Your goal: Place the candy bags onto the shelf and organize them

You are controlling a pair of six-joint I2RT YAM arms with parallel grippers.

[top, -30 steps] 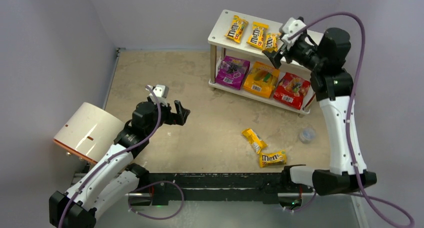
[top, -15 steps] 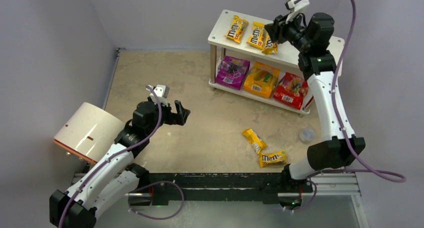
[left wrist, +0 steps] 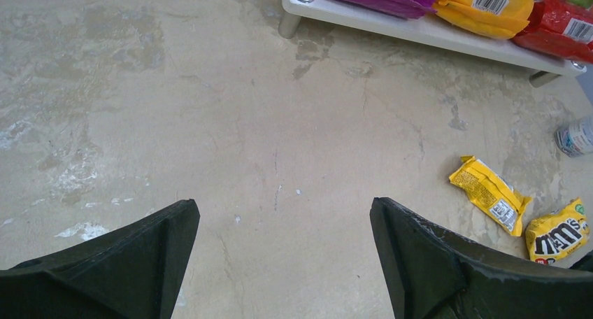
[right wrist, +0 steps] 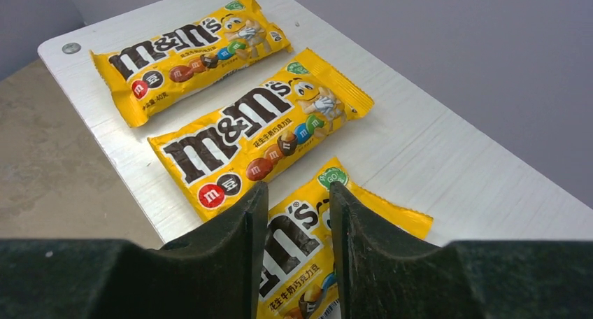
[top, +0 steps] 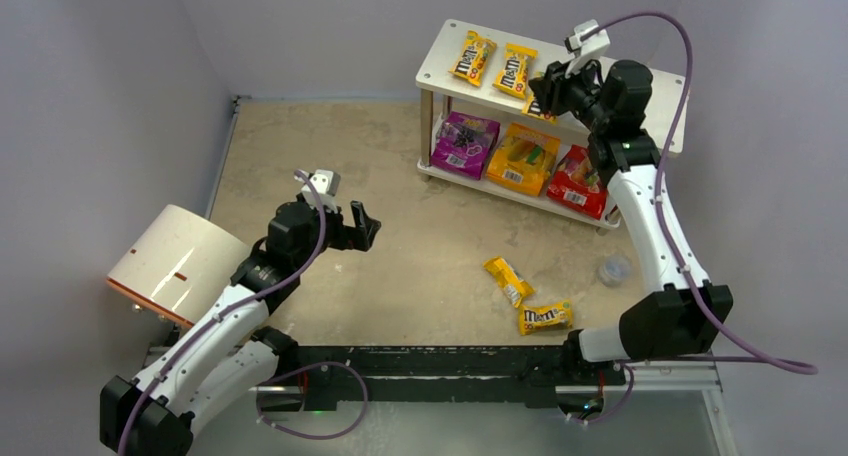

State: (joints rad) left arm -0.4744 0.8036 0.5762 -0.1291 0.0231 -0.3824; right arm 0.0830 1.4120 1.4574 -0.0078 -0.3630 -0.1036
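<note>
The shelf point(top: 440, 64) stands at the back right. Two yellow M&M's packets point(top: 473, 56) point(top: 513, 69) lie on its top board point(right wrist: 433, 158). Purple point(top: 465, 143), orange point(top: 522, 157) and red point(top: 580, 181) pouches sit on the lower board. My right gripper point(top: 541, 84) is over the top board, its fingers nearly closed on a third yellow packet point(right wrist: 377, 208) whose far end rests on the board beside the other two. Two more yellow packets point(top: 509, 280) point(top: 545, 317) lie on the table. My left gripper point(top: 365, 226) is open and empty above the bare table point(left wrist: 283, 203).
A white-and-tan cylinder point(top: 175, 263) lies at the left edge. A small clear round object point(top: 614, 269) sits on the table at the right, near the shelf's front corner. Grey walls close in the back and both sides.
My right arm has moved down and nearly closed its fingers on the yellow packet on the top board next to the two packets there. The left arm has not moved.
</note>
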